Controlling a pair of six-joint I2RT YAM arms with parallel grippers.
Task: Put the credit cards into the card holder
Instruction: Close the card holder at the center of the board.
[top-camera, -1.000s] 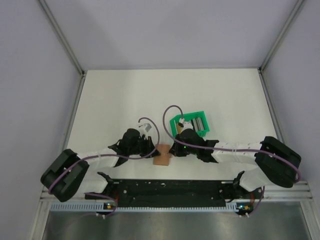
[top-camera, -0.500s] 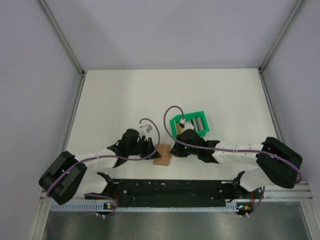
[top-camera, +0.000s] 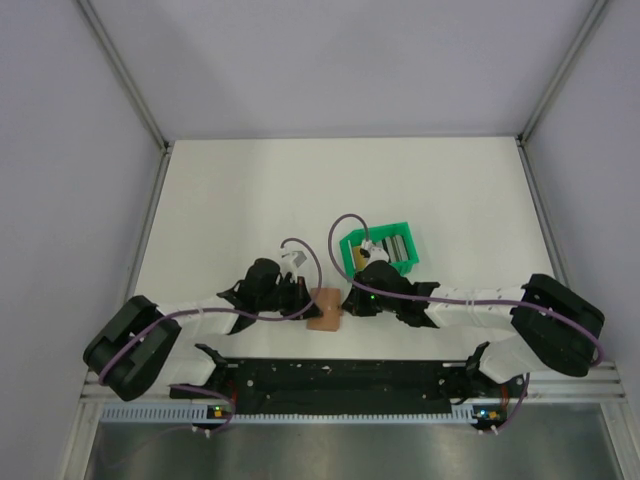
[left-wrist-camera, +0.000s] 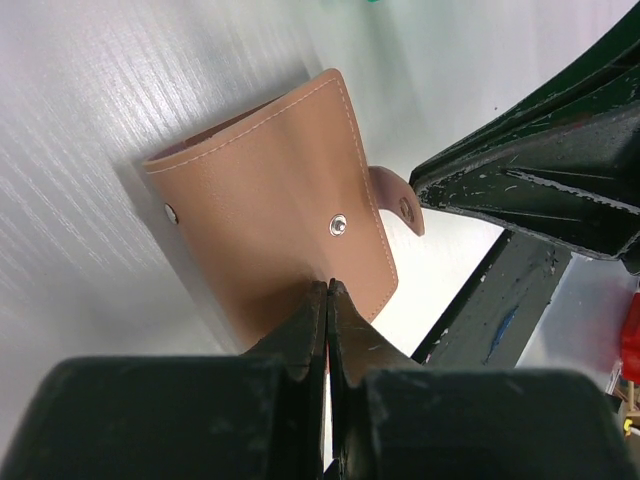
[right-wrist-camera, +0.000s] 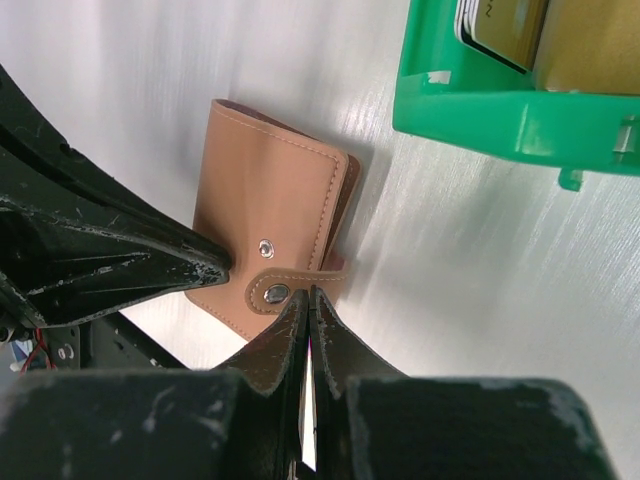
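Tan card holder (top-camera: 323, 308), folded, lies flat on the white table (top-camera: 240, 200) near its front edge, between both grippers. Left gripper (left-wrist-camera: 328, 291): jaws clenched, tips touching the holder's edge. Right gripper (right-wrist-camera: 306, 297): jaws clenched, tips at the snap strap (right-wrist-camera: 330, 272); whether they pinch it cannot be told. Credit cards (right-wrist-camera: 500, 22) stand in the green tray (right-wrist-camera: 480, 112) nearby.
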